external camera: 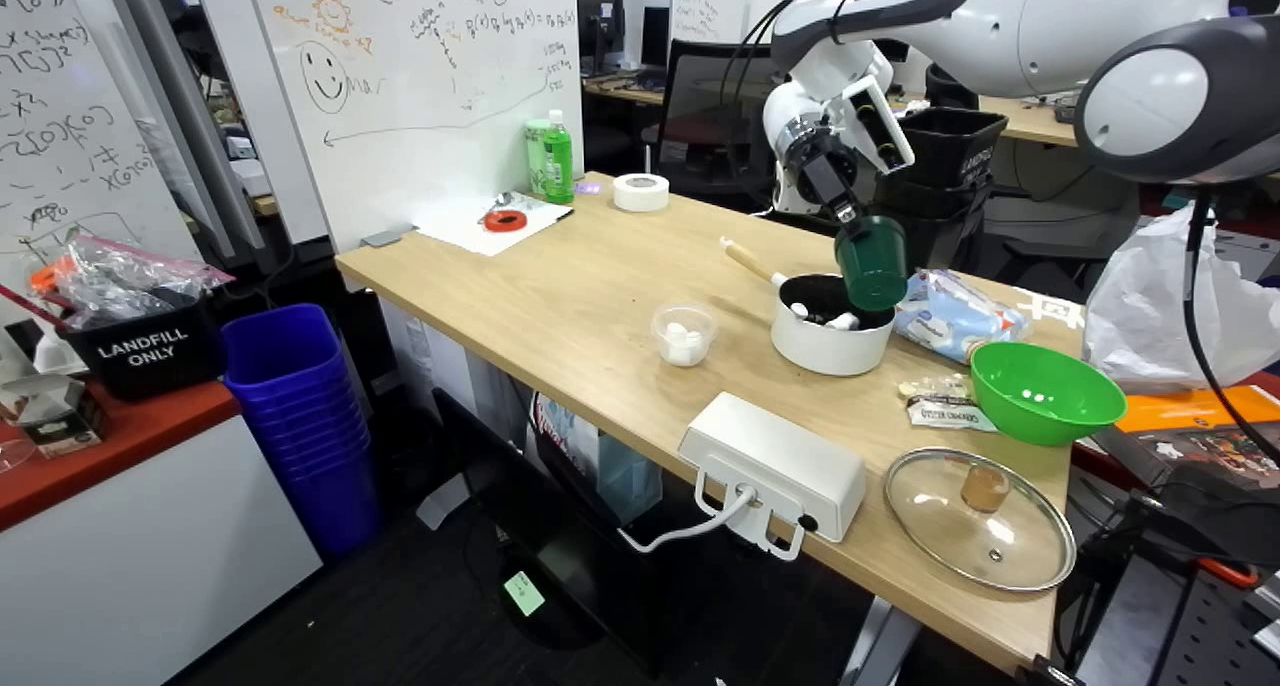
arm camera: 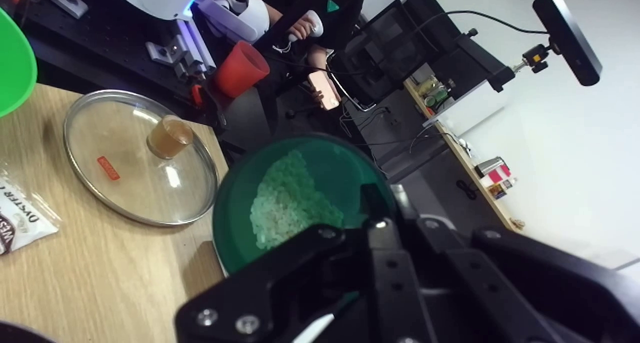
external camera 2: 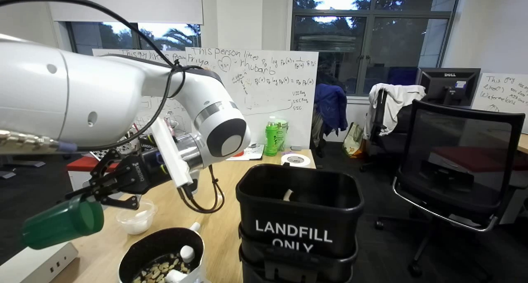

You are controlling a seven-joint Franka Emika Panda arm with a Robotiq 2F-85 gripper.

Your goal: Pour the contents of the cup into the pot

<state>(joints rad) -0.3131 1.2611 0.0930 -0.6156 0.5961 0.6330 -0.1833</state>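
Tumbler (external camera 2: 57, 225) raised and tilted; lining up the pour, seemingly
End effector (arm camera: 389, 205) clamped on its rim; pale grains (arm camera: 287, 203) lie inside; tumbler hangs left of the saucepan (external camera 2: 156, 239) in an exterior view; next move probably calls for bringing it over, then tipping further.

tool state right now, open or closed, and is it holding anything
Tool: closed, holding the dark green cup by its rim.
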